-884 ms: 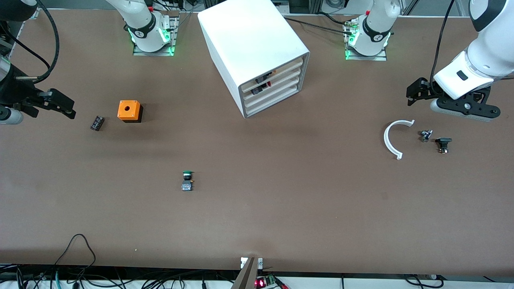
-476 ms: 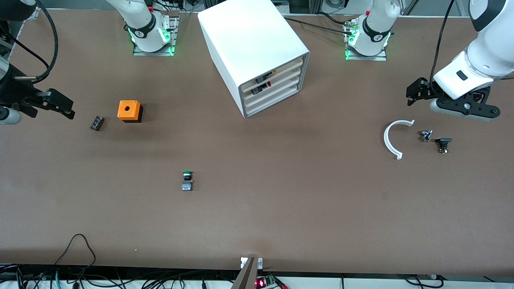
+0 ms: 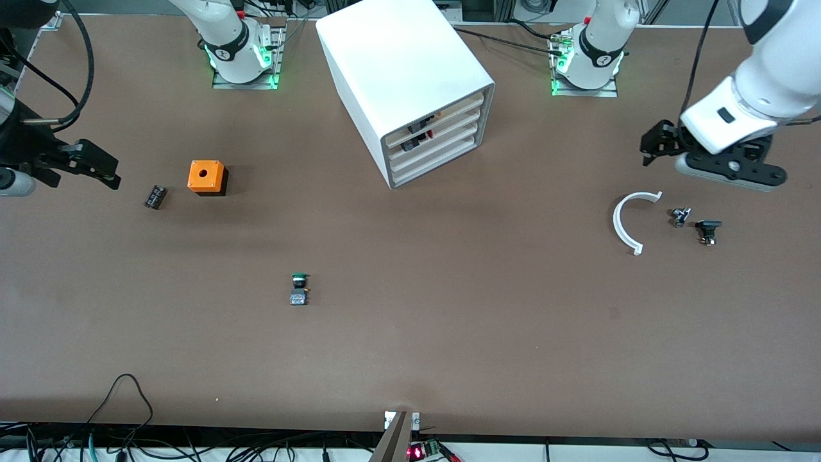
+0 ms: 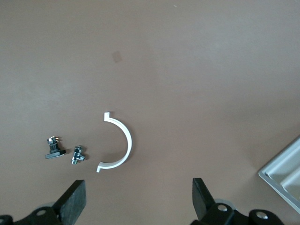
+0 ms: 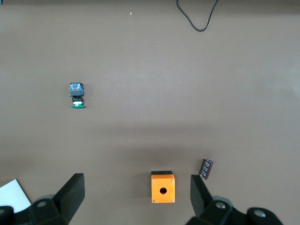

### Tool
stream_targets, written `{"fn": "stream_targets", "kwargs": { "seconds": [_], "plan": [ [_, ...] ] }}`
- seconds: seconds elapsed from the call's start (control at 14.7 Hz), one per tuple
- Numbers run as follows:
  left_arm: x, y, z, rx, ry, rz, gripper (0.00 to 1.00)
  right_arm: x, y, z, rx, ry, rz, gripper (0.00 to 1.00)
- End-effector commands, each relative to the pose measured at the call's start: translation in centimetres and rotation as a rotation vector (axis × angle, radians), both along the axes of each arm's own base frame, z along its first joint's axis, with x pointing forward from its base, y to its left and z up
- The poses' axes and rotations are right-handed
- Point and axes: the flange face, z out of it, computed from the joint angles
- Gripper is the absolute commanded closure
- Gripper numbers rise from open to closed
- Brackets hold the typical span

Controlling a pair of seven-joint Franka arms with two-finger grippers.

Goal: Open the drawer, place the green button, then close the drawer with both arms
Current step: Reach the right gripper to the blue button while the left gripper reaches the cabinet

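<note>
One white boxy cabinet (image 3: 407,86) holds four shallow tray drawers, the bottom drawer (image 3: 433,163) closed. One green-capped button (image 3: 298,289) lies on the matte brown desk toward the front edge — well apart from one orange cube (image 3: 206,177) and one white plastic arc (image 3: 628,221). Both grippers hang spread wide — the left gripper (image 4: 138,201) above the arc at the left arm's end, the right gripper (image 5: 136,201) above the cube at the right arm's end.

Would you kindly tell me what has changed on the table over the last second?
The left gripper, jaws open, shifted slightly toward the cabinet and the robot bases, above the table near the white curved piece. The right gripper, the green-capped button and the closed bottom drawer stayed put.
</note>
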Motion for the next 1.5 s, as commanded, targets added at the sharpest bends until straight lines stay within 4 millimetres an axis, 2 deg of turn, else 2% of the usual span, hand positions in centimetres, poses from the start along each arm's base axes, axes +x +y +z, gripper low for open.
{"fn": "stream_targets", "kwargs": {
  "seconds": [0.0, 0.14, 0.2, 0.34, 0.54, 0.61, 0.68, 0.75, 0.82, 0.88, 1.02, 1.16, 1.22, 1.29, 1.43],
  "plan": [
    [0.3, -3.6, 0.7, -0.016, 0.023, -0.048, 0.0, -0.1, 2.0, -2.2, -0.003, 0.081, 0.029, 0.0],
    [-0.4, -6.5, 0.1, -0.031, 0.059, -0.103, 0.0, 0.5, 2.4, -4.2, 0.004, 0.117, 0.046, 0.0],
    [-0.4, -7.3, -0.4, -0.089, 0.088, -0.101, 0.0, 0.8, 2.5, -4.7, 0.025, 0.126, 0.045, 0.0],
    [-0.2, -8.3, -1.8, -0.232, 0.164, -0.08, 0.0, 2.1, 3.0, -7.1, 0.067, 0.141, 0.04, 0.0],
    [0.6, -9.5, -4.4, -0.354, 0.247, -0.063, 0.0, 4.8, 4.6, -11.5, 0.089, 0.116, 0.048, 0.0],
    [0.9, -10.0, -6.3, -0.399, 0.295, -0.051, 0.0, 5.8, 5.2, -13.2, 0.098, 0.104, 0.046, 0.0],
    [1.6, -10.9, -9.5, -0.438, 0.365, -0.037, 0.0, 6.5, 6.2, -14.9, 0.118, 0.099, 0.049, 0.0],
    [1.8, -11.9, -11.3, -0.493, 0.411, -0.047, 0.0, 7.1, 7.3, -16.6, 0.132, 0.097, 0.055, 0.0],
    [2.1, -12.7, -12.3, -0.543, 0.414, -0.087, 0.0, 7.8, 8.1, -18.4, 0.144, 0.089, 0.059, 0.0],
    [2.9, -13.0, -14.5, -0.59, 0.419, -0.115, 0.0, 8.3, 8.9, -20.0, 0.15, 0.081, 0.062, 0.0],
    [4.2, -13.6, -18.8, -0.731, 0.412, -0.178, 0.0, 8.9, 11.6, -22.7, 0.155, 0.058, 0.091, 0.0],
    [4.9, -13.9, -23.0, -0.88, 0.4, -0.199, 0.0, 9.4, 13.1, -25.4, 0.158, 0.047, 0.08, 0.0],
    [4.8, -14.1, -25.4, -0.938, 0.397, -0.21, 0.0, 9.4, 14.6, -26.4, 0.159, 0.04, 0.097, 0.0],
    [4.6, -14.2, -27.5, -1.001, 0.385, -0.21, 0.0, 9.6, 15.2, -27.5, 0.159, 0.028, 0.103, 0.0],
    [3.6, -14.9, -31.0, -1.104, 0.402, -0.17, 0.0, 10.2, 15.3, -30.6, 0.16, 0.015, 0.113, 0.0]
  ]
}}
